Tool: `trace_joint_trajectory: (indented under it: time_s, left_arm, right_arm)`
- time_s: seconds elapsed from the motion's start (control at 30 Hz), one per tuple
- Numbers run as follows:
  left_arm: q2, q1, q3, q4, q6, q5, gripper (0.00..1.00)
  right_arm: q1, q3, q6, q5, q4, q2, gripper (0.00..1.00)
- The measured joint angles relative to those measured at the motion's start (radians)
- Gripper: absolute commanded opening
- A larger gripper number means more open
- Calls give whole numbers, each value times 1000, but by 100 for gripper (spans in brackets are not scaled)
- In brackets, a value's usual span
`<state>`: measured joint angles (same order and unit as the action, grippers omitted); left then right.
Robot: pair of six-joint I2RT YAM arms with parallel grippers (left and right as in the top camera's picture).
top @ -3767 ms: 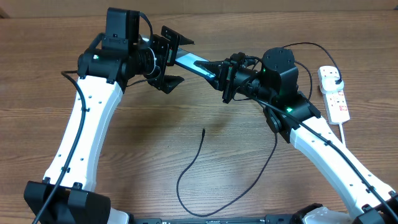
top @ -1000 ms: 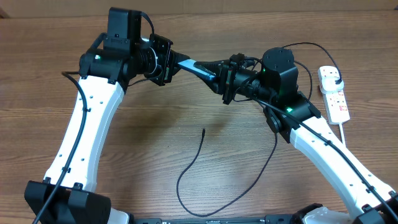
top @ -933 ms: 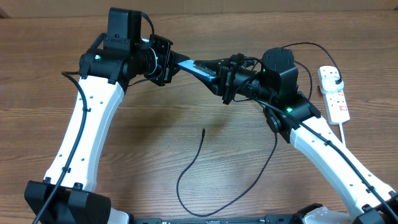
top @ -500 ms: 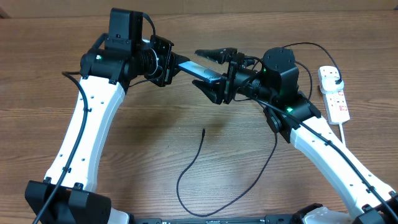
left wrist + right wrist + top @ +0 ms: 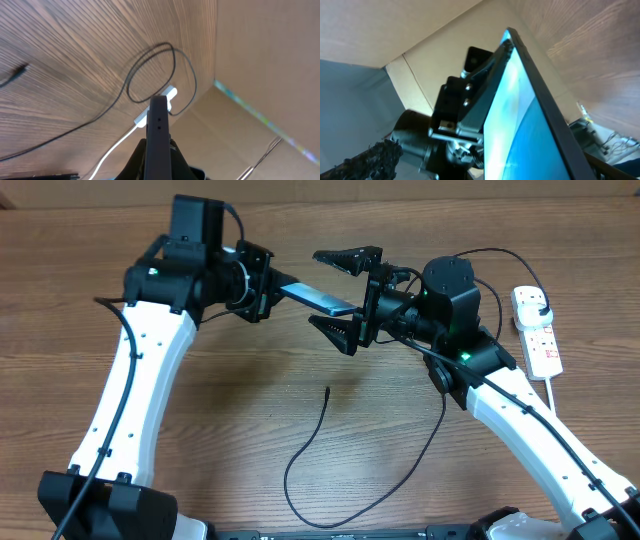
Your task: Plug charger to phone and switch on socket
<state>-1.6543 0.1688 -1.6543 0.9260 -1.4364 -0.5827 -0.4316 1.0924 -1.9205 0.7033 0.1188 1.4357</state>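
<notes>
Black-edged slim phone point(image 5: 318, 298) clamped in left gripper point(image 5: 262, 283), right gripper point(image 5: 314, 288) gaping wide around it

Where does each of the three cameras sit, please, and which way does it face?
Overhead: fixed above the table, looking down; both arms show, left claw shut on the phone, right claw open.
Left wrist: on the left arm, looks along the phone's edge to the looping charger and socket; its own fingers flank the phone.
Right wrist: on the right arm, faces the phone's lit screen, the left claw behind it.
Shared: all three show the phone.
</notes>
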Motion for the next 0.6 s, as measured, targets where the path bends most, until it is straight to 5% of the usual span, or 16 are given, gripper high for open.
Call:
trace_joint_trajectory:
  time_s: [0.6]
  left_arm:
    - [0,-238,0,47,169,-160,4]
  right_arm:
    - [19,0,267,7,-1,0,100]
